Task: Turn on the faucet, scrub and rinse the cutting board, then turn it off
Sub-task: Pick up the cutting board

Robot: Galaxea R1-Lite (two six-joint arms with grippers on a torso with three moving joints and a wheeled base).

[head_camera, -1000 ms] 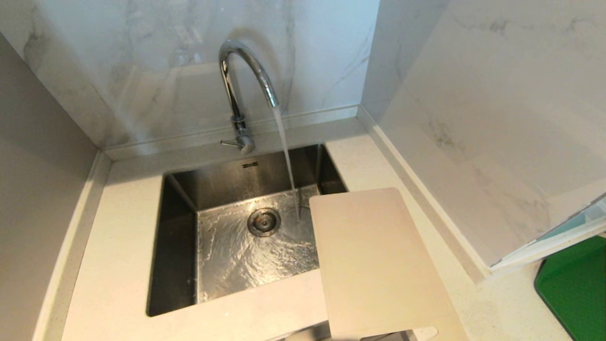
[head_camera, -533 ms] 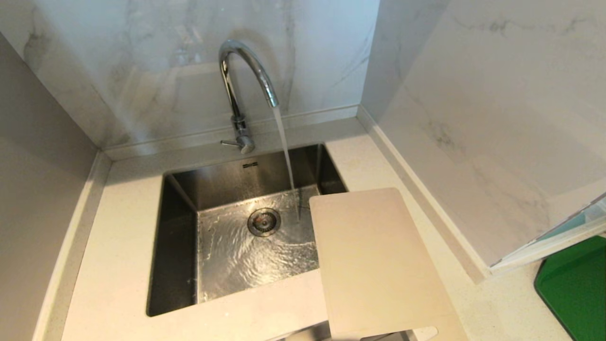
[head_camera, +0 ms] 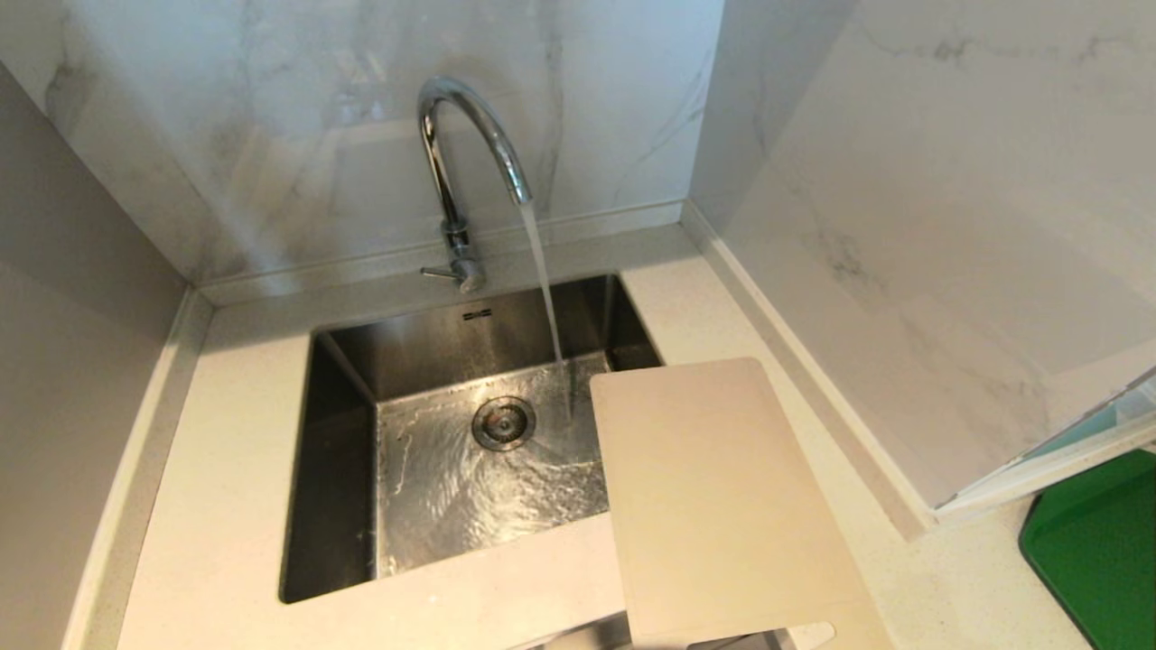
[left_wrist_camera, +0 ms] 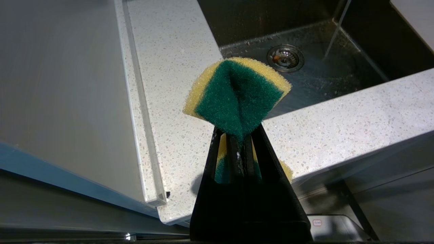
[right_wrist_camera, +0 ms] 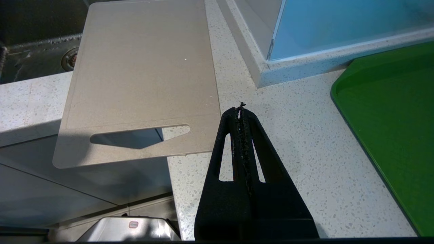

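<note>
Water runs from the faucet (head_camera: 470,135), at the upper centre of the head view, in a thin stream that lands on the floor of the sink (head_camera: 343,469) just right of the drain (head_camera: 503,422). So the turning-on looks done, and the scrub and rinse are not yet begun.

The cutting board (head_camera: 722,506) lies flat at the lower right of the head view. Its far corner juts over the sink's right edge, and its near end, with the handle slot (right_wrist_camera: 139,135), overhangs the front edge of the counter (head_camera: 226,451). The stream falls just beside the board's far left corner, not onto it, and the board's face looks dry.

Neither arm shows in the head view. In the left wrist view the left claw (left_wrist_camera: 239,139) is clenched on a folded sponge (left_wrist_camera: 237,95), green scouring face outward with yellow foam behind, held over the counter's front edge near the sink. In the right wrist view the right claw (right_wrist_camera: 240,113) is clenched on nothing, poised over the counter just beside the board's near right corner. A dark green mat (right_wrist_camera: 393,128) lies well apart at the right of that frame.

Next, as I judge it, the board must come under the stream, likely gripped at its overhanging end by the right claw, which must first release. Then the sponge can work across it.
</note>
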